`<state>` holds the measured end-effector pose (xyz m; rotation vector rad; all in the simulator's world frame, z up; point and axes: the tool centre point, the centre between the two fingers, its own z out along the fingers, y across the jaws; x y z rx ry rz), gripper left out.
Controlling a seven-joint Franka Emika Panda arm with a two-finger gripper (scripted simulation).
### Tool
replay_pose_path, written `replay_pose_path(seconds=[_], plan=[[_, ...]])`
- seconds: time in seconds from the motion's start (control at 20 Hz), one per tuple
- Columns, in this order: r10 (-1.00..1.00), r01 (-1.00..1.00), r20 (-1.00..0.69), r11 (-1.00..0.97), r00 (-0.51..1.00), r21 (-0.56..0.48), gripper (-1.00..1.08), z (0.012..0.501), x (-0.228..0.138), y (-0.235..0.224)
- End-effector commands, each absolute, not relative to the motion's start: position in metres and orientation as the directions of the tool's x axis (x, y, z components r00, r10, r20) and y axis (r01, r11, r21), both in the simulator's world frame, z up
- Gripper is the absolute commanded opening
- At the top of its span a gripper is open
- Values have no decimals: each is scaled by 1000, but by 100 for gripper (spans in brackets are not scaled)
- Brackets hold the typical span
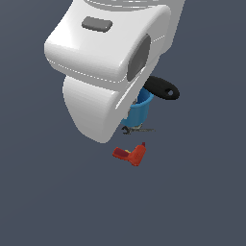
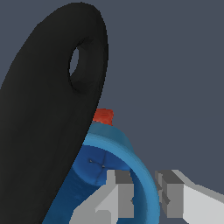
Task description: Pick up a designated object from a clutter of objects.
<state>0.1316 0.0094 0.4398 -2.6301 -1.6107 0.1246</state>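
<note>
- Ext. view: the big white arm (image 1: 101,62) fills the upper half and hides most of the pile behind it.
- Blue cup (image 1: 139,109) shows past the arm's lower edge, only partly visible; it sits at about the middle of the view on the dark grey floor (image 1: 202,192).
- Black spatula handle (image 1: 162,88), w/ a hole at its end, sticks out toward the ext. view's right, just above the cup rim.
- Small dark wrench (image 1: 137,129) lies just below the cup, near it.
- Red drill (image 1: 130,154) lies lower in the frame, apart from the cup and wrench, on its own.
- Wrist view: the gripper (image 2: 144,192) has both grey fingers (image 2: 120,192) in sight w/ a gap between them. One finger is inside the cup (image 2: 111,175), the other outside, so the cup wall runs through the gap.
- Jaws look spread; can't tell if the pads touch the wall yet.
- Spatula handle (image 2: 48,131) looms large and close, covering one side of the cup.
- A small red bit (image 2: 103,116) peeks over the far rim of the cup; too little shows to tell what it is.
</note>
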Motion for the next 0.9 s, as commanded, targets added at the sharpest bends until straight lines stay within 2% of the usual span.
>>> replay_pose_path(seconds=[0.0, 0.85], plan=[[891, 887, -39, -454, 452, -86, -100, 453, 132, 4], [891, 887, -39, -454, 453, -86, -100, 477, 135, -7]])
